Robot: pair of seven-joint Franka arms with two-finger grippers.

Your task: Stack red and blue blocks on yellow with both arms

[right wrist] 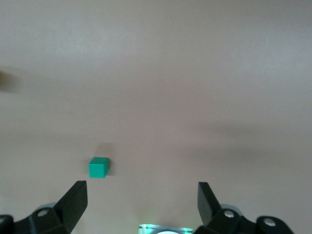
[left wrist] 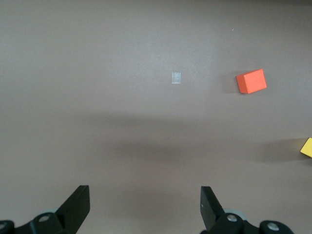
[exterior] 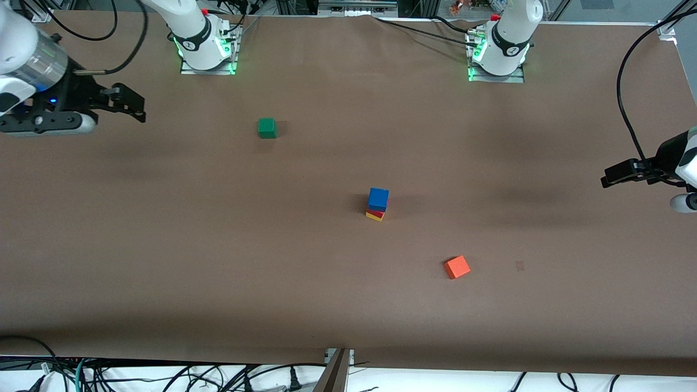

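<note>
Already the work looks finished, judging by how the cubes lie on the brown matte surface (exterior: 163, 245). Nearest the front camera sits the small lighter orange cube (exterior: 457, 267), alone and toward the left arm's end; it plays no part in the stack, which is likely why it lies well apart from it. Farther from the camera, near the middle of the surface, stands the three-cube tower: the small bright-yellow matte cube (exterior: 374, 215) at the bottom as the base the task asks for, the deep red matte cube (exterior: 377, 212) resting on it, and the bright blue matte cube (exterior: 378, 198) on top. The layers are slightly offset, so the tower seems a little skewed, though it stands without support. Farther still, toward the right arm's end, rests the small green cube (exterior: 267, 128), also untouched by the task. The left gripper (left wrist: 145, 204) hangs over bare surface at its own end, fingers spread wide and holding nothing; the right gripper (right wrist: 142, 200) hangs likewise over its own end with the green cube in its wrist view, fingers apart and empty. Both are drawn well clear of the tower, presumably so that no finger knocks it.
</note>
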